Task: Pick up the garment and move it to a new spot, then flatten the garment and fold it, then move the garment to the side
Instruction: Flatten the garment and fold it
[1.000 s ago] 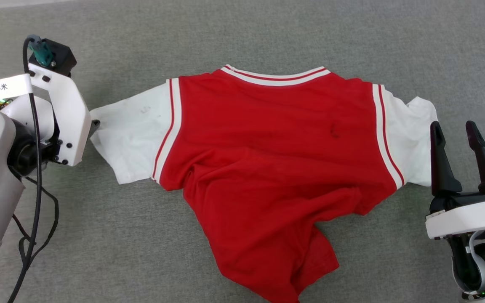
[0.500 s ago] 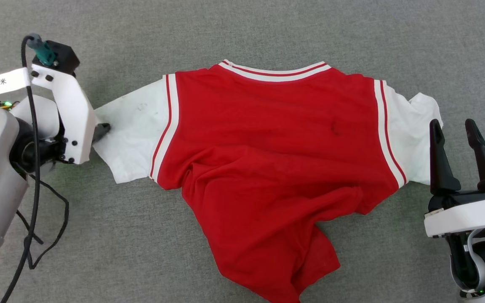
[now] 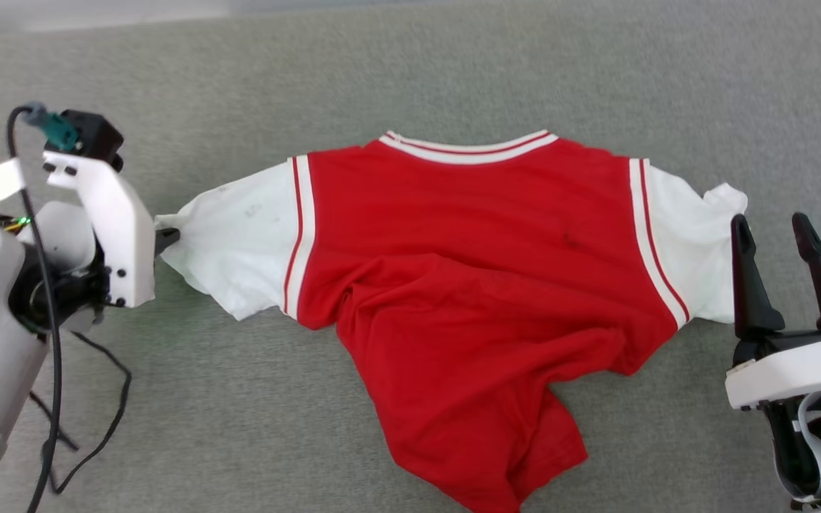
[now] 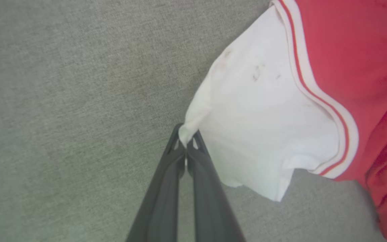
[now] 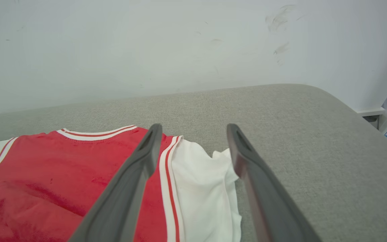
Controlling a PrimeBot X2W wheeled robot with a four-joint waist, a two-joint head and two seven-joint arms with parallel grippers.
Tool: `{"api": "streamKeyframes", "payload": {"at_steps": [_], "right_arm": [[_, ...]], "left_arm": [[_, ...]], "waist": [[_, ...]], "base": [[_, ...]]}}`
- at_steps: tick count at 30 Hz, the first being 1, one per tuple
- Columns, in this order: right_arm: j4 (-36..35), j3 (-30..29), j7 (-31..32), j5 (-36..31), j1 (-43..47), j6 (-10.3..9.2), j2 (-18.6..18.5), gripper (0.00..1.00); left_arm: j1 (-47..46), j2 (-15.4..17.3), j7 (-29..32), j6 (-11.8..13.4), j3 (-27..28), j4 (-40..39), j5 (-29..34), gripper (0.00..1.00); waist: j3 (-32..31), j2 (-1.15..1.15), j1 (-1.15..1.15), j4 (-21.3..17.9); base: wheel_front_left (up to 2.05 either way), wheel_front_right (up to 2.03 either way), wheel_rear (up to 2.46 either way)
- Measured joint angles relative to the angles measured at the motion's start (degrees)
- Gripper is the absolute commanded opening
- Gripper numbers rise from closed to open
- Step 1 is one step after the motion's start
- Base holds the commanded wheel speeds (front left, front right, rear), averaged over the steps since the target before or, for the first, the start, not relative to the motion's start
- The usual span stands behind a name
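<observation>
Looking down from the head view, I see the red jersey (image 3: 482, 285) lying plain side up in the middle of the grey padded surface (image 3: 410, 64), collar toward its far edge, hem bunched toward the near edge. My left gripper (image 3: 167, 241) meets the left sleeve (image 3: 239, 242); my right gripper (image 3: 781, 235) stands spread and empty beside the right sleeve (image 3: 688, 242).

In the left wrist view, the fingers are clamped on just a corner of the cuff.

In the right wrist view, the other sleeve shows between wide-apart fingers.

My worry is that so thin a pinch could slip under a hard pull, and one-sided tugging would skew the body.

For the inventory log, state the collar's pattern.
The collar is white with a thin red stripe; best in the head view.
</observation>
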Motion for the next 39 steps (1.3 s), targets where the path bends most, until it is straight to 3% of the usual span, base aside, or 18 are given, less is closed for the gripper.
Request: {"api": "streamKeyframes", "payload": {"at_steps": [4,9,18,21,25,31,39], "right_arm": [[0.3,-0.4,2.7,-0.7,0.9,0.0,-1.0,1.0],[1.5,-1.7,11.5,-2.4,1.4,-0.01,-3.1,1.0],[3.0,-2.9,40.5,0.4,-7.2,0.02,-10.5,1.0],[4.8,-3.7,49.5,0.4,-12.7,0.01,-13.2,1.0],[9.2,-4.5,59.9,-0.5,-18.6,0.0,-13.7,1.0],[16.6,-5.7,63.9,-5.4,-25.1,0.0,-14.7,1.0],[23.3,-6.7,62.3,-8.7,-27.1,0.0,-14.4,1.0]], "left_arm": [[3.8,2.5,-4.0,1.3,1.4,-3.6,0.3,0.0],[10.5,4.8,-7.7,3.7,2.3,-11.9,0.3,0.0],[20.1,6.4,-12.8,9.6,2.7,-29.6,1.5,0.0],[21.0,6.4,-13.5,10.6,2.5,-33.0,2.4,0.0],[21.0,6.3,-13.5,10.8,1.9,-35.6,3.1,0.0],[20.3,5.7,-13.6,10.8,1.4,-36.9,3.9,0.0],[19.1,5.3,-14.1,10.6,1.1,-37.6,4.9,0.0]], "waist": [[-2.4,0.0,0.0,1.5],[-4.5,0.0,-0.01,4.0],[-4.1,0.0,-0.01,8.3],[-3.4,0.0,-0.01,9.6],[-2.3,0.0,-0.01,11.1],[-0.6,0.0,-0.01,12.6],[1.3,0.0,0.0,13.9]], "base": [[0.0,0.0,0.0],[0.0,0.0,0.0],[0.0,0.0,0.0],[0.0,0.0,0.0],[0.0,0.0,0.0],[0.0,0.0,0.0],[0.0,0.0,0.0]]}}
